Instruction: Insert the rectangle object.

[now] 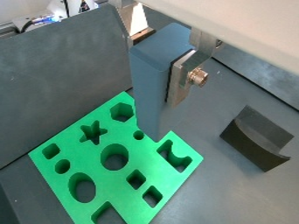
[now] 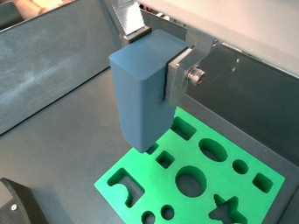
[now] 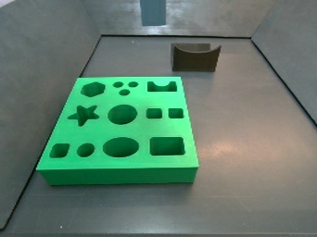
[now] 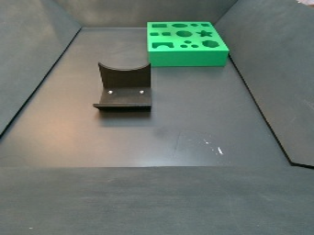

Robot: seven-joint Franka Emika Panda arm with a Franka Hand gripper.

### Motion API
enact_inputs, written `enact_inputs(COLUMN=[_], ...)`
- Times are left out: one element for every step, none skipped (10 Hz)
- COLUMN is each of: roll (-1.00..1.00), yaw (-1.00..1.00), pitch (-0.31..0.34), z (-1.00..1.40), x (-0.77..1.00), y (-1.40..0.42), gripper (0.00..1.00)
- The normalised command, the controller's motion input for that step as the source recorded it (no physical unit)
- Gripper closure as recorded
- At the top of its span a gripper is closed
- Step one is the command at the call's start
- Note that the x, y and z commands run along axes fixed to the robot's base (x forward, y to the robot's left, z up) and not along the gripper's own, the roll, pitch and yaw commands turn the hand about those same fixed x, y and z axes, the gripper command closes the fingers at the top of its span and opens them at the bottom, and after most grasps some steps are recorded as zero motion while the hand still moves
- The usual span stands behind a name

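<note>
My gripper (image 1: 156, 68) is shut on the rectangle object (image 1: 152, 79), a slate-blue block held upright between the silver fingers (image 1: 181, 80). Both wrist views show it, and its lower end hangs above one edge of the green board (image 1: 70, 166). The same grip shows in a wrist view (image 2: 156, 61), with the block (image 2: 142, 96) over the board (image 2: 216, 179). In a side view only the block's lower end (image 3: 151, 11) shows, high above the floor behind the board (image 3: 118, 176). The board has a rectangular hole (image 3: 166, 145). The gripper is out of frame in the side view where the board (image 4: 186, 57) lies at the back.
The dark fixture with a curved notch (image 3: 195, 57) stands on the floor apart from the board. It also shows in a side view (image 4: 123, 87) and in both wrist views (image 1: 257, 136) (image 2: 12, 206). Grey walls enclose the floor.
</note>
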Motion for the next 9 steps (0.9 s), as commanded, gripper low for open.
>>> enact_inputs(roll=[0.0,0.0,0.0,0.03,0.0,0.0,0.0,0.0,0.0], yaw=[0.0,-0.11,-0.19,-0.33,-0.83,-0.93,-0.93,-0.94,-0.94], pitch=[0.0,-0.021,-0.011,0.0,0.0,0.0,-0.017,-0.016,-0.017], z=[0.0,0.0,0.0,-0.12,-0.22,-0.31,-0.33,-0.33,-0.33], x=[-0.07,-0.28,-0.36,-0.39,0.0,0.0,0.0,0.0,0.0], y=[0.0,0.0,0.0,-0.04,-0.31,-0.29,-0.29,-0.29,-0.29], gripper=[1.0,1.0,1.0,1.0,1.0,1.0,1.0,1.0,1.0])
